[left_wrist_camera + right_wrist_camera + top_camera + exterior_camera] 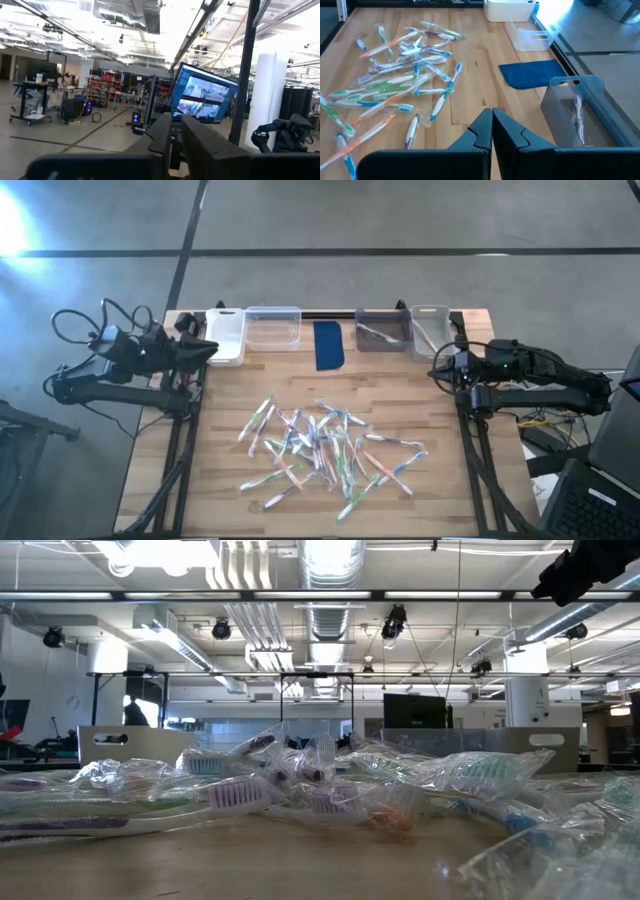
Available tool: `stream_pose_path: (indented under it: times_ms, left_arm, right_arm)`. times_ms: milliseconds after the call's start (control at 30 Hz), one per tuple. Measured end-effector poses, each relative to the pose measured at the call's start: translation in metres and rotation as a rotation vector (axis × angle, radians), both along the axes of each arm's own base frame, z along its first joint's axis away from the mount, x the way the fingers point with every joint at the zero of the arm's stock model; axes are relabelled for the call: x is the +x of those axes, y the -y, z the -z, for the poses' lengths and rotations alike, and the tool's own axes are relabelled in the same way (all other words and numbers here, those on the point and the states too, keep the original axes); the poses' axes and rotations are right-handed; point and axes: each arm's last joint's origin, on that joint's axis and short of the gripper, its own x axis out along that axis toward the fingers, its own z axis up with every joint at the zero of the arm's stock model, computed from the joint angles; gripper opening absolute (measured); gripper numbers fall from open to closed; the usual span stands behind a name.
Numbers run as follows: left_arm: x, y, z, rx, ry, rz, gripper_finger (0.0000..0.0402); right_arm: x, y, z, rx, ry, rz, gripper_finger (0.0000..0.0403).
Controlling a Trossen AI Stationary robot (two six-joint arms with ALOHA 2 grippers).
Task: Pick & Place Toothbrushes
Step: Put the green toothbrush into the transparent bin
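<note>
Toothbrushes (325, 450) in crinkly clear wrappers lie heaped mid-counter (230, 400), light, stiff and likely slippery, best pinched across a handle at the pile's edge; right gripper (492, 125) closed and empty, left gripper's (176, 131) fingers nearly together, holding nothing.

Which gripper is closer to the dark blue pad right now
Neither clearly. The left gripper sits past the white bin at the table's left edge; the right gripper at its right edge, with the blue pad roughly midway.
</note>
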Motion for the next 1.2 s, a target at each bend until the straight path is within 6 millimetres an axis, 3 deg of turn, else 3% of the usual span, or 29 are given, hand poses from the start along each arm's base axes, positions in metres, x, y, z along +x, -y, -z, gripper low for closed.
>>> stream_pose_path:
  times_ms: [300,433,667,1200]
  left_arm:
    - [0.020,0.001,-0.010,-0.025,-0.074,0.024,0.0188]
    - [0.028,0.001,-0.014,-0.024,-0.118,0.026,0.0224]
    - [0.036,0.001,-0.007,-0.028,-0.189,0.033,0.0233]
    - [0.032,0.001,0.024,-0.227,-0.499,0.024,0.0222]
  right_arm:
    - [0.000,0.000,0.000,0.000,0.000,0.000,0.0008]
    - [0.000,0.000,0.000,0.001,0.000,0.000,0.0008]
    - [0.000,0.000,0.000,0.001,-0.001,0.000,0.0008]
    - [0.000,0.000,0.000,0.001,0.000,0.000,0.0008]
